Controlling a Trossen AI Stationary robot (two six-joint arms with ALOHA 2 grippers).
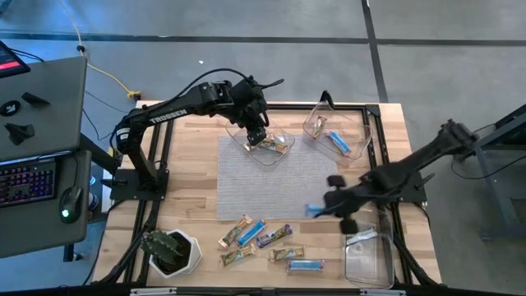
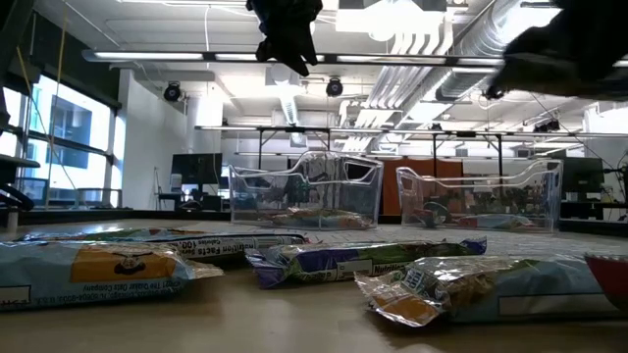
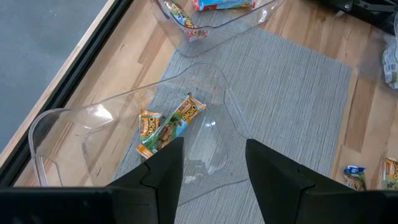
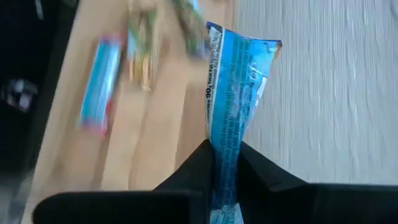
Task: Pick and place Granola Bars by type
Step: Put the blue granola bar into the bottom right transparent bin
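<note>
My right gripper (image 4: pixel 225 168) is shut on a bright blue granola bar (image 4: pixel 235 93) and hovers above the grey mat's near right corner (image 1: pixel 315 210). Several more bars, blue and tan (image 1: pixel 263 245), lie on the wood near the front edge. My left gripper (image 3: pixel 214 168) stands open, holding nothing, above a clear bin (image 3: pixel 124 118) at the mat's far edge. Two tan bars (image 3: pixel 169 124) lie flat on that bin's floor. A second clear bin (image 1: pixel 337 131) at the far right holds a blue bar (image 1: pixel 339 144). My right gripper pinches the blue bar between its two fingers around the bar's middle. The fingers slant downward. One end of the bar sticks out past the fingertips, lifted clear of the table.
A third clear bin (image 1: pixel 367 255) stands at the near right corner. A potted plant (image 1: pixel 173 251) sits at the near left corner. The grey mat (image 1: pixel 271 177) covers the table's middle. A dark frame (image 1: pixel 156 164) runs along the table's edges.
</note>
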